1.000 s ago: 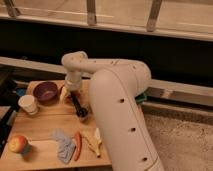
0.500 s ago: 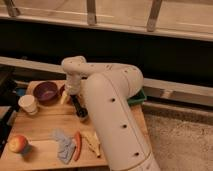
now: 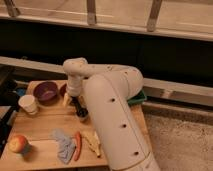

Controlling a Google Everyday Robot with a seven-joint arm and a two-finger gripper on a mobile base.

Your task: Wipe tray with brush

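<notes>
The green tray (image 3: 139, 98) shows only as a thin strip at the table's right side; my arm's big white link hides most of it. My gripper (image 3: 80, 109) hangs from the white wrist and points down at the wooden table, just right of the purple bowl (image 3: 46, 91) and left of the tray. A dark, slim shape sits at the gripper's tip. I cannot tell whether it is the black brush or part of the gripper.
A white cup (image 3: 27, 104) stands left of the purple bowl. A red apple (image 3: 17, 143) lies at the front left. A grey cloth (image 3: 62, 142), a red pepper (image 3: 77, 145) and a yellow piece (image 3: 93, 143) lie at the front. A dark wall runs behind the table.
The arm's large white link has moved slightly left, uncovering a little more of the tray. The gripper has stayed near the purple bowl.
</notes>
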